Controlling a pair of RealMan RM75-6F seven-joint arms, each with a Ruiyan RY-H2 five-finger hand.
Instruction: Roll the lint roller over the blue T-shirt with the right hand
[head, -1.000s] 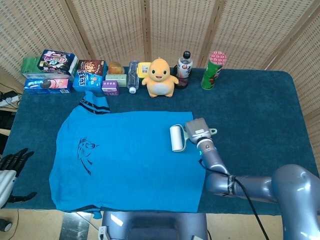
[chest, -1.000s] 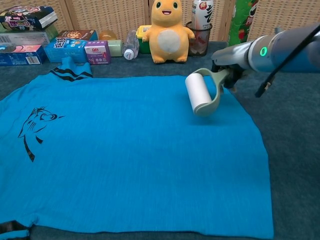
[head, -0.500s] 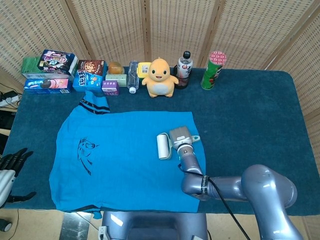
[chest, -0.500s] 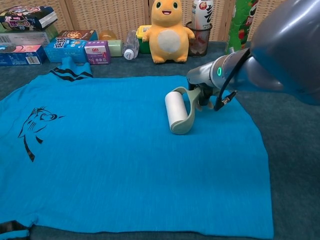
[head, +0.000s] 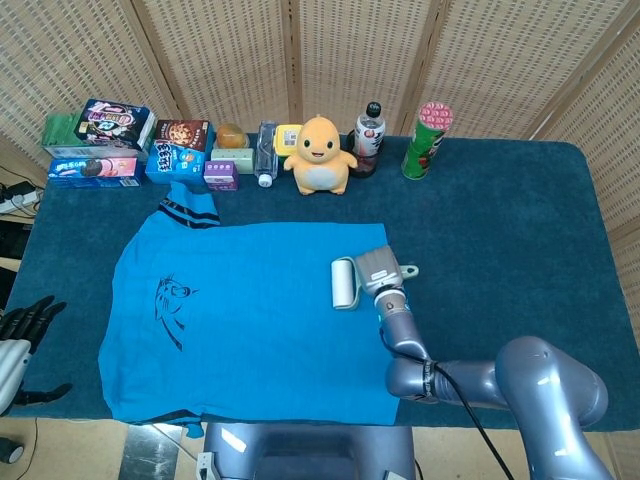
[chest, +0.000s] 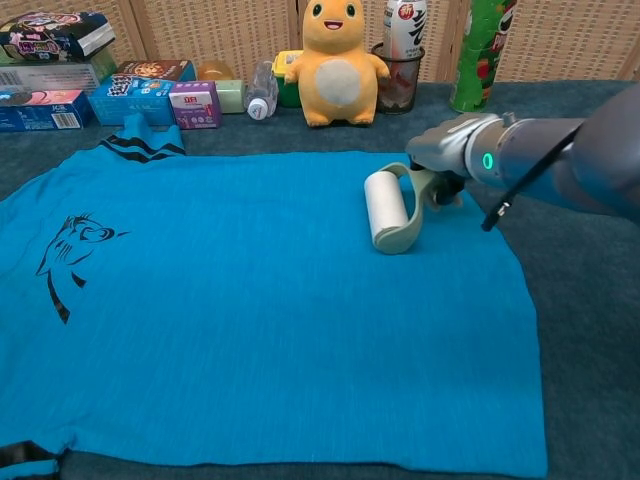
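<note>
From above, the blue T-shirt (head: 255, 320) lies spread flat on the dark blue table (head: 510, 220), with a small dark drawing near its left side. The lint roller (head: 345, 283) rests with its white drum on the right part of the shirt. The right hand (head: 380, 271) has hold of the roller's pale green handle, though from up here the fingers are hidden under the wrist.

The chest view gives what the head view cannot: the lint roller (chest: 390, 208) from the side, its frame curving round the drum, and the right hand (chest: 442, 160) closed about the handle at the shirt's right edge. It cuts off the near left corner, so only the head view shows the left hand (head: 22, 322), dark fingers spread and apart, holding nothing, over the table's near left corner.

Along the far edge I count one yellow plush toy (head: 320, 154), one dark drink bottle (head: 368, 133), one green canister (head: 426, 139), one clear bottle lying down (head: 266, 153), and a cluster of snack boxes (head: 120, 145) whose number I cannot tell.
</note>
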